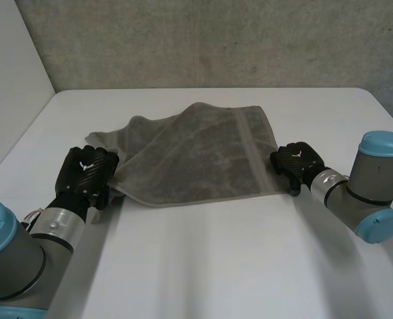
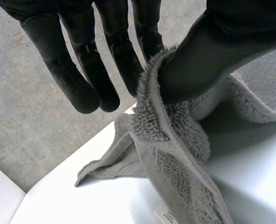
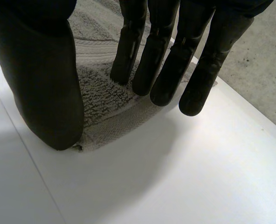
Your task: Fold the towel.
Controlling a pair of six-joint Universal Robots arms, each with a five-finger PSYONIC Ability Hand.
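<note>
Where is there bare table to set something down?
Free: the table on the near side of the towel, and the narrower strip on its far side. Crowded: its near corners, at the left hand and right hand.

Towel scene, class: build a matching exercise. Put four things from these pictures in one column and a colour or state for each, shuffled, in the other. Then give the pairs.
Column one:
1. left hand
2. right hand
3. towel
4. table

Column two:
a. white
b. fingers straight, at the towel's near corner
c. grey, one part lying over another
d. pinches the towel's edge between thumb and finger

Pairs: 1-d, 2-b, 3-c, 4-a
</note>
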